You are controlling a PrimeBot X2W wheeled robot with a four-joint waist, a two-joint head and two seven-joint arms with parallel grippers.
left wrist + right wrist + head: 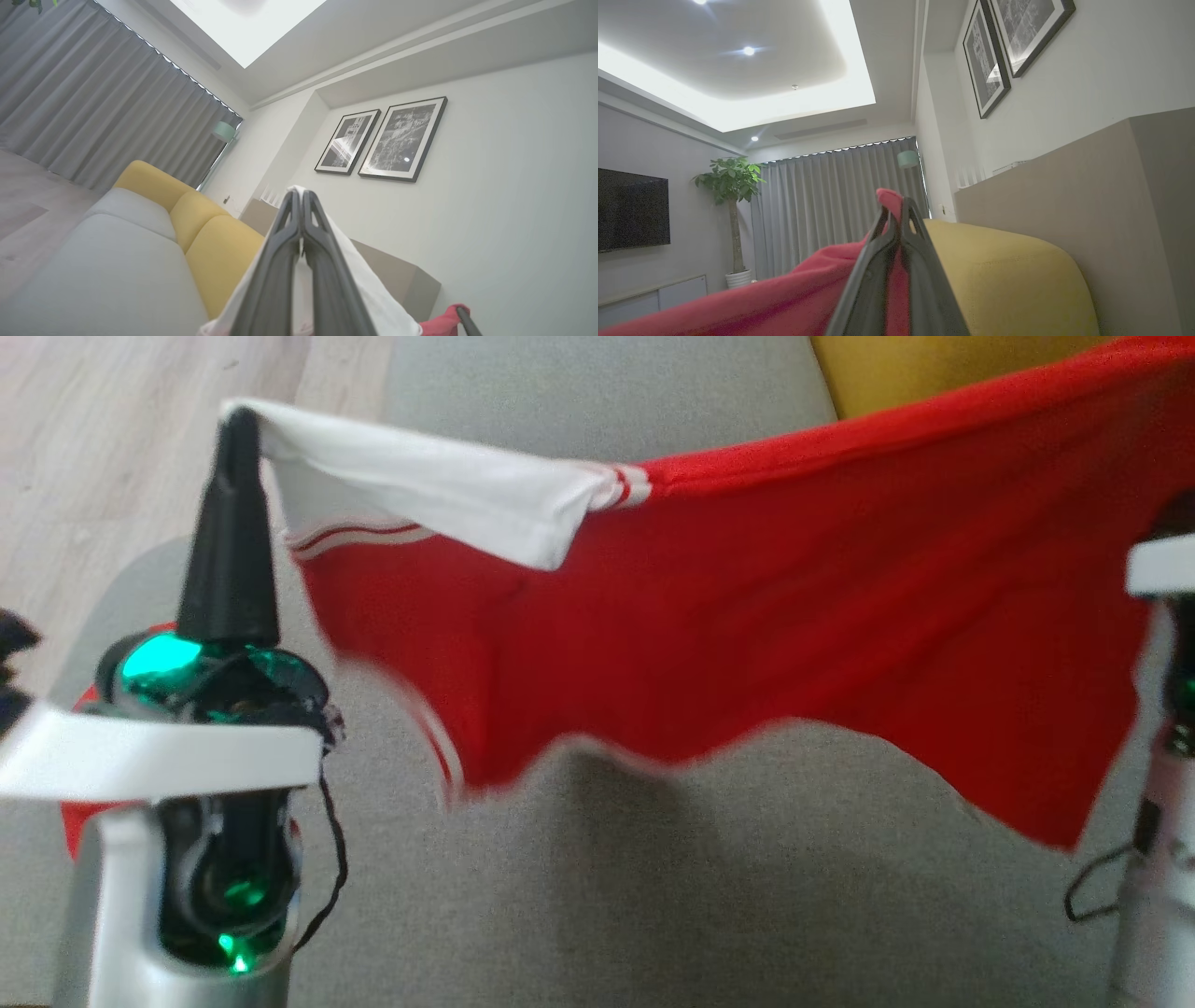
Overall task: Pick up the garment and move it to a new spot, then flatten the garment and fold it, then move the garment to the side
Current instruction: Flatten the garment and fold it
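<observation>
The garment is a red shirt with white sleeve ends and white stripes. It hangs stretched in the air above the grey sofa seat, its lower hem wavy and blurred. My left gripper is shut on the white sleeve end at the upper left. In the left wrist view the left gripper pinches white cloth. My right gripper is shut on red cloth in the right wrist view. In the head view the right arm rises at the right edge and its fingers are out of view.
Yellow back cushions line the far side of the sofa. Wooden floor lies to the left. The wrist views show a beige ledge, framed pictures, grey curtains, a potted plant and a television.
</observation>
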